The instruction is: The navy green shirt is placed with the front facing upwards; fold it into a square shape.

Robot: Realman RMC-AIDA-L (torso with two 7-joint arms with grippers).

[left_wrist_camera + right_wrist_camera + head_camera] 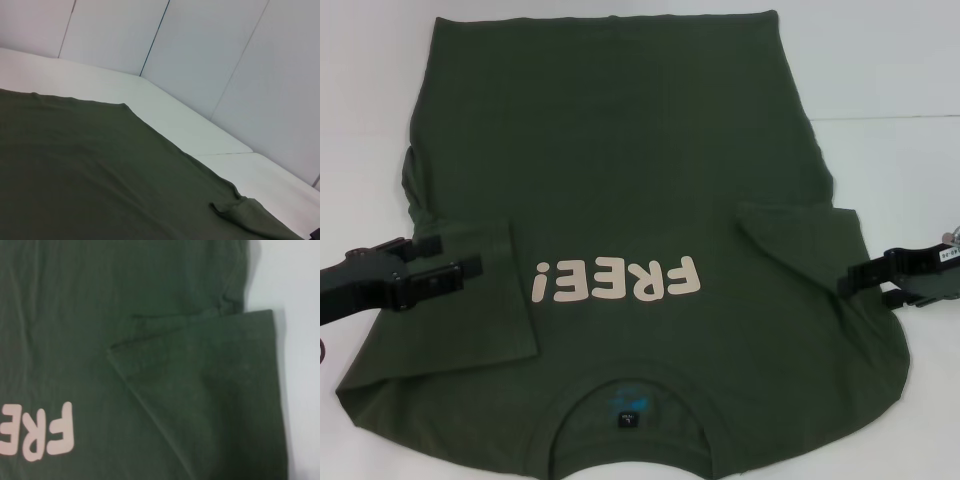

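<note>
Cotton of the navy green shirt (620, 180), spread front-up mid-table with both sleeves folded inward, looks soft and limp, best pinched at side edges, where left gripper (448, 268) at nine o'clock gapes open and right gripper (868, 277) at three is open.

White table (165, 117), pale panelled wall (210, 55)

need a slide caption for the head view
Green shirt lies print-up with both sleeves folded inward, left gripper and right gripper at its sides.
</note>
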